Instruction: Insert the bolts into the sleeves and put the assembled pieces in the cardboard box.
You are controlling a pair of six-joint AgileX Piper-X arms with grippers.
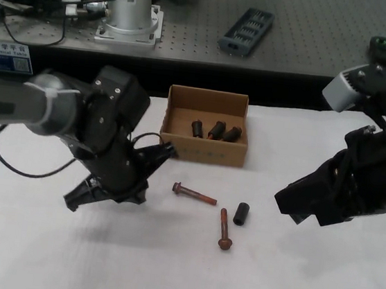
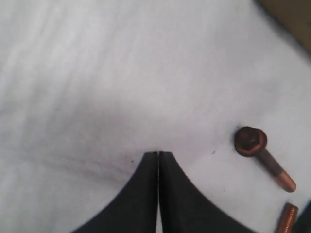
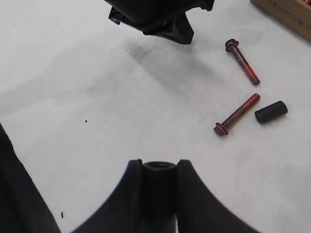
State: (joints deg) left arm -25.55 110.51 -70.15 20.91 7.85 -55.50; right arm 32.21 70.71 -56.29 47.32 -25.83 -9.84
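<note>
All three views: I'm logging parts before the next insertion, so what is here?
cardboard box: 1, brown, on the cloth
pieces: 3, black, inside the box
bolts: 2, copper, on the cloth before the box
loose sleeve: 1, black, beside the nearer bolt
held sleeve: 1, black, in the right gripper
cloth: 1, white, under the parts
rack: 1, blue-grey, behind the cloth
left gripper: 1, black, shut, near a bolt
right gripper: 1, black, shut on the held sleeve

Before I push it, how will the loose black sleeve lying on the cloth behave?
The loose sleeve is a cylinder lying on its side, so it will likely roll. It looks rigid and small, so it is probably light. The cloth may slow it.
</note>
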